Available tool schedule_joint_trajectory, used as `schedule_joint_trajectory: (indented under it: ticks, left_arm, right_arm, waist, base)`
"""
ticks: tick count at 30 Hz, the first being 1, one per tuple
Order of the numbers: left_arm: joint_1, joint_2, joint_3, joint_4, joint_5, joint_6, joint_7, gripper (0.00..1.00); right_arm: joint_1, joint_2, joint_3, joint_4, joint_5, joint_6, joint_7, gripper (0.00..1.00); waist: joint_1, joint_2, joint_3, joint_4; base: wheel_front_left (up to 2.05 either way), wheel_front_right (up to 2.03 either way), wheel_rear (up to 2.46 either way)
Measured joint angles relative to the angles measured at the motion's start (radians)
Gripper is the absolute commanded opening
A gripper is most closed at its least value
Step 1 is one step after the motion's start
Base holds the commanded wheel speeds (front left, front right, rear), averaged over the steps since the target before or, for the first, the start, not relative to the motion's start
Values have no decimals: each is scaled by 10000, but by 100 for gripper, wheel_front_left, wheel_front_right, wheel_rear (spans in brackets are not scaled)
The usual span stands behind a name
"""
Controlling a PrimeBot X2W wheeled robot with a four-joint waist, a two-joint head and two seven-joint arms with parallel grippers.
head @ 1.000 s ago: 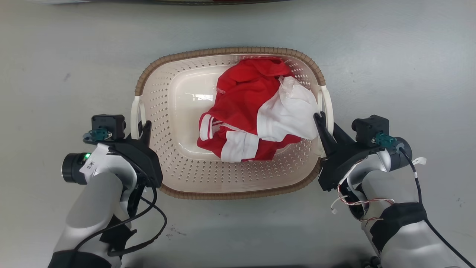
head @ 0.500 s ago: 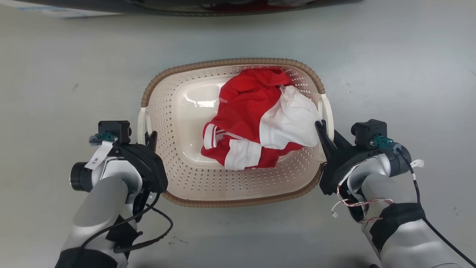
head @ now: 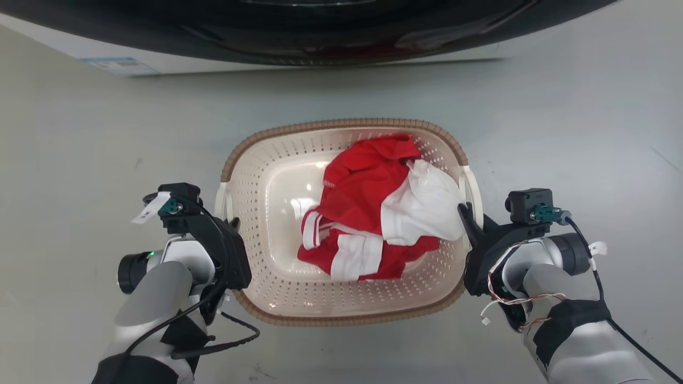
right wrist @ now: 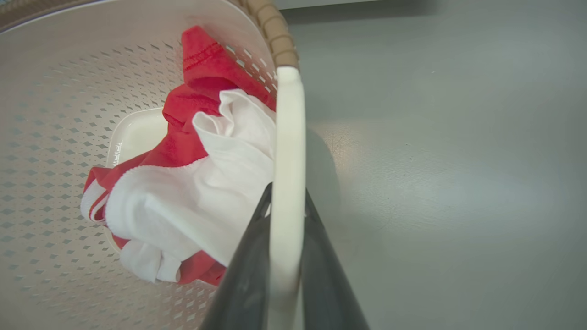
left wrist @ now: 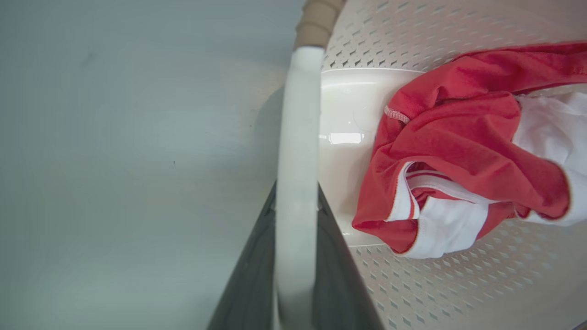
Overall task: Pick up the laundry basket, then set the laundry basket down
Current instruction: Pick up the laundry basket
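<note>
The head camera looks steeply down onto the laundry basket [head: 341, 124], washer [head: 299, 26] at the far edge. Wrist cameras sit close along the left handle [left wrist: 296, 160] and right handle [right wrist: 288, 160], facing far; all share the clothes [head: 373, 202].

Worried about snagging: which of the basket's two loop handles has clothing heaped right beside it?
The right handle of the laundry basket: the white cloth is heaped right beside it, while the left handle has bare perforated wall beside it.

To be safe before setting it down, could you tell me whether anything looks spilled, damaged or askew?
Nothing stands out. The laundry basket looks whole, the left tool and right tool each clamp a side handle, and the clothes lie inside it.
</note>
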Motion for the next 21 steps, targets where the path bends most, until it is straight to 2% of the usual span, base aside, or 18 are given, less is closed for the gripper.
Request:
schedule_joint_trajectory:
  ticks: [10, 21]
  left_arm:
    - [39, -105, -8, 504, -485, -84, 903, 0]
    - [397, -117, -144, 658, -947, -84, 2042, 0]
  right_arm:
    - [30, 92, 84, 830, 570, 71, 913, 0]
    - [314, 119, 443, 1110, 1338, 71, 2113, 0]
  waist:
    - [-1, 0, -1297, 33]
    - [-1, 1, -2718, -21]
  base:
    - [0, 0, 0]
    - [0, 0, 0]
